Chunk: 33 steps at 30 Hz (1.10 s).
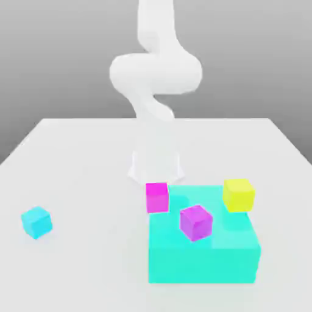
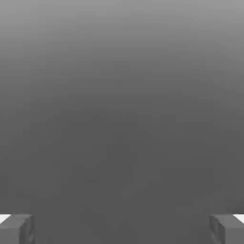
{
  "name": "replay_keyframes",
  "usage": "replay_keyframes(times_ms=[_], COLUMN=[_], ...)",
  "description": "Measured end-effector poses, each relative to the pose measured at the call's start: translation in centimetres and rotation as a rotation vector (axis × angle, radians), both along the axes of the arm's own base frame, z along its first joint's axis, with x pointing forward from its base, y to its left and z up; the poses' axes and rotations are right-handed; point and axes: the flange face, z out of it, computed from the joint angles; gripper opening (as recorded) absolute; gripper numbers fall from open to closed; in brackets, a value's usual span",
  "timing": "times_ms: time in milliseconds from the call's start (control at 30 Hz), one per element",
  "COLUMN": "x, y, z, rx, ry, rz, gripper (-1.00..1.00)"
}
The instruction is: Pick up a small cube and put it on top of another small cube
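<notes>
Small cubes sit apart: a cyan cube (image 1: 36, 221) near the table's (image 1: 73, 158) edge at the exterior view's left, a magenta cube (image 1: 156, 197), purple cube (image 1: 195, 222) and yellow cube (image 1: 238, 195) on the large teal block (image 1: 204, 259). With the gripper (image 2: 122, 228) empty and its jaws wide apart, I would choose the free-standing cyan one, descend squarely over it and close on opposite flat faces.

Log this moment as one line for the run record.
tool: open, holding nothing | arm: raised over table | cubes: magenta, purple, yellow, small cyan all unstacked | stacking: not started
</notes>
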Motion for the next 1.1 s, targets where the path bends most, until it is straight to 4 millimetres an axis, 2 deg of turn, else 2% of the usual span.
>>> replay_keyframes(times_ms=[67,167,233,333,433,533,600,700,767,933,967,1100], x=[2.2,3.9,4.2,3.4,1.3,-2.2,-5.6,-10.6,-11.5,-11.9,-11.9,-11.9], y=[-3.3,-8.1,-11.2,-15.5,-19.3,-22.5,-24.8,-26.4,-26.5,-26.5,-26.4,-26.4], z=[-4.5,-11.2,-15.8,-22.6,-29.3,-35.7,-39.6,-45.0,-47.3,-52.2,-52.9,-52.9], rx=[0.022,0.054,0.076,0.110,0.143,0.177,0.205,0.237,0.238,0.238,0.240,0.240], ry=[0.069,0.165,0.227,0.320,0.411,0.503,0.563,0.657,0.680,0.689,0.689,0.689], rz=[-0.049,-0.123,-0.174,-0.253,-0.335,-0.418,-0.495,-0.576,-0.585,-0.589,-0.589,-0.589], gripper=[0.00,0.00,0.00,0.00,0.00,0.00,0.00,0.00,0.00,0.00,-1.00,-1.00])
